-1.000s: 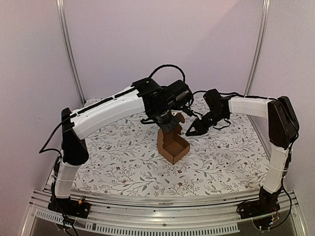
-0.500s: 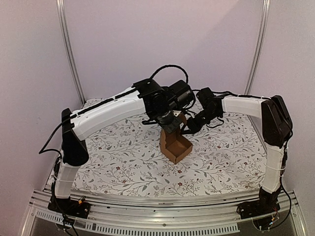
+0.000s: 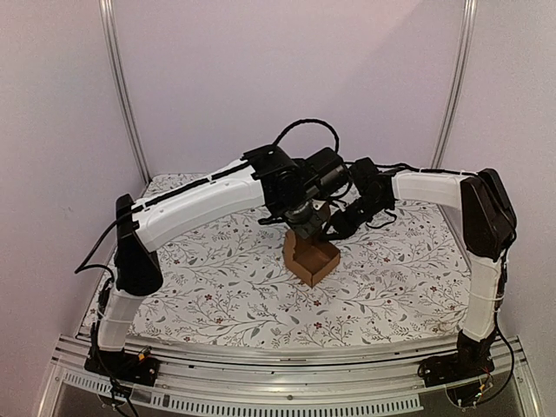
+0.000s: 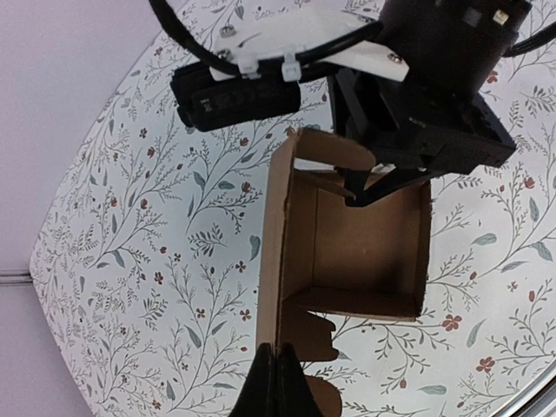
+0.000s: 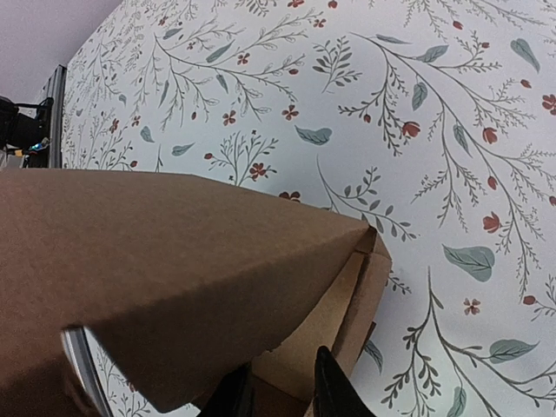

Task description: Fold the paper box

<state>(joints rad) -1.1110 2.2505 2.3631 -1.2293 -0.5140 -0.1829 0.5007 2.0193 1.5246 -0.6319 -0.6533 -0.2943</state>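
The top external camera sits high behind the arm bases, facing forward and down, far enough back to take in the whole table [image 3: 217, 291]. The left wrist camera looks steeply down into the paper box [image 4: 365, 252] at close range, with the left gripper [image 4: 276, 387] at the frame's bottom edge. The right wrist camera is closer still, looking obliquely across the surface past the right gripper [image 5: 282, 393], with cardboard filling its lower left. All three views share the box and the surface around it.

The left arm [image 3: 195, 198] reaches forward and rightward, with the left gripper [image 4: 276, 380] pointing down, jaws pinched together on the box [image 4: 365, 243] wall. The right arm [image 3: 434, 187] bends inward; the right gripper [image 5: 280, 389] has its fingers slightly parted.
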